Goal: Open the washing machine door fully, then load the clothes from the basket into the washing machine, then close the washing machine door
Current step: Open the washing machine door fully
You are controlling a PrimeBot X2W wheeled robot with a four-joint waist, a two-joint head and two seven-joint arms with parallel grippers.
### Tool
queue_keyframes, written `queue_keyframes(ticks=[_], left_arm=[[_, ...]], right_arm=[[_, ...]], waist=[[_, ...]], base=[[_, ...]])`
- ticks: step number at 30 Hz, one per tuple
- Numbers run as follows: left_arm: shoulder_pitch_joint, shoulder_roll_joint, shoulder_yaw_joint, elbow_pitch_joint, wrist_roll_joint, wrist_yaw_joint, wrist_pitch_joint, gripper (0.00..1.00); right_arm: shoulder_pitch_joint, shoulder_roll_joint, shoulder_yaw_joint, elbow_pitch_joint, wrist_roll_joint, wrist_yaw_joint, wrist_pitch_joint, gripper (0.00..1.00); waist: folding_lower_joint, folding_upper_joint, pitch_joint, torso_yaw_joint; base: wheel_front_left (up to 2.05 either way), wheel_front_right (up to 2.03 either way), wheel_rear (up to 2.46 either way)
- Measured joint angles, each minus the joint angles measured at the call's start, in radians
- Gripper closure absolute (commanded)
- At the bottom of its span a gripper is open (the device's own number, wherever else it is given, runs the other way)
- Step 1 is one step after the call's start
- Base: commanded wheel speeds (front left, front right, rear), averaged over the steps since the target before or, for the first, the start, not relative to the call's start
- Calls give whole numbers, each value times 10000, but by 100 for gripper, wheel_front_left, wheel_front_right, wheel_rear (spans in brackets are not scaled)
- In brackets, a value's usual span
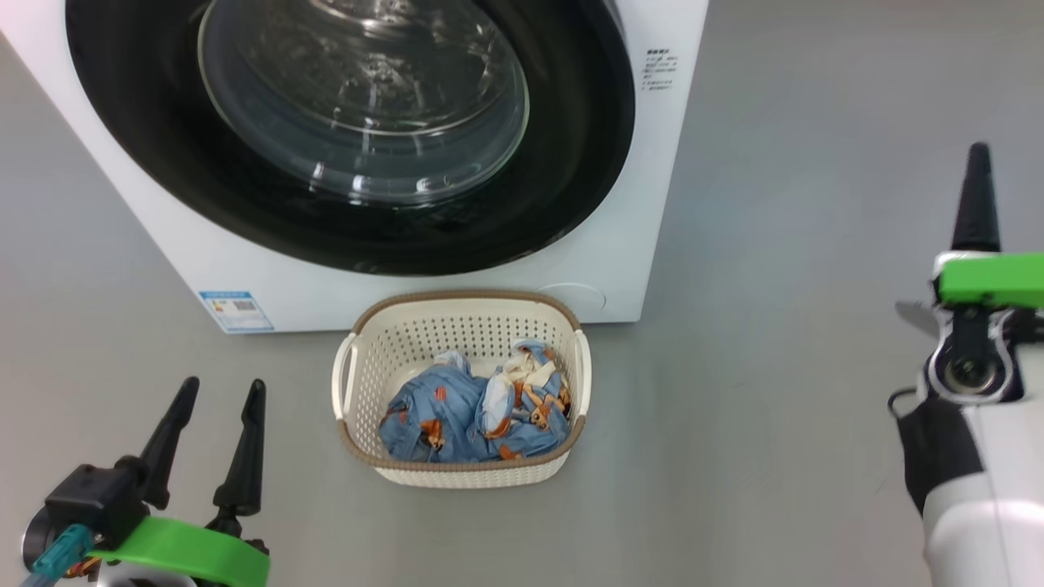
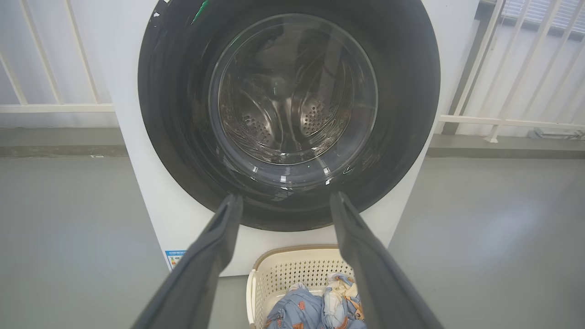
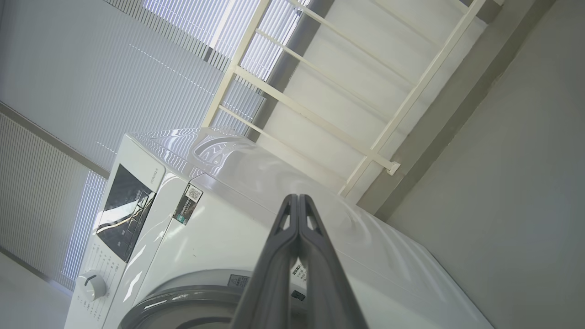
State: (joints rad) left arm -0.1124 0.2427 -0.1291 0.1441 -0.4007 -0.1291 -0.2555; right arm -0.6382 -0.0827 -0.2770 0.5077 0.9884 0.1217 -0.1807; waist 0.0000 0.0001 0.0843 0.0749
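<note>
The floor (image 1: 775,342) is smooth matt grey, with a soft pale sheen of daylight on its right side. Along its far edge, left and right, runs a darker grey kerb (image 2: 55,142). Above the kerb stands a cream-white railing (image 2: 55,108), one horizontal rail crossed by slanting bars. Behind it are pale wall panels and finely slatted blinds (image 3: 59,77). Daylight comes through the blinds, brightest high at the far right beside a dark grey post (image 3: 292,59). A small grey object (image 2: 555,134) lies at the railing's foot on the right, too small to tell what it is.
</note>
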Motion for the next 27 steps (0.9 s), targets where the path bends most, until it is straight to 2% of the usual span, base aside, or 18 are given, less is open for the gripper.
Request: queue_keyframes(ticks=[4, 14, 27], left_arm=[[-157, -10, -56, -96, -13, 0, 0, 0], [-789, -107, -54, -364, -94, 0, 0, 0], [-1570, -240, -276, -614, -441, 0, 0, 0]], right_arm=[[-729, 13, -487, 527, 842, 0, 514, 100], [-2869, 23, -1191, 1755, 2067, 0, 2380, 100], [-5296, -29, -1490, 3168, 2462, 0, 4105, 100]], waist=[[0, 0, 238, 108], [0, 0, 1101, 438], [0, 0, 2235, 985]], base=[[0, 0, 0], [0, 0, 0], [0, 0, 0]])
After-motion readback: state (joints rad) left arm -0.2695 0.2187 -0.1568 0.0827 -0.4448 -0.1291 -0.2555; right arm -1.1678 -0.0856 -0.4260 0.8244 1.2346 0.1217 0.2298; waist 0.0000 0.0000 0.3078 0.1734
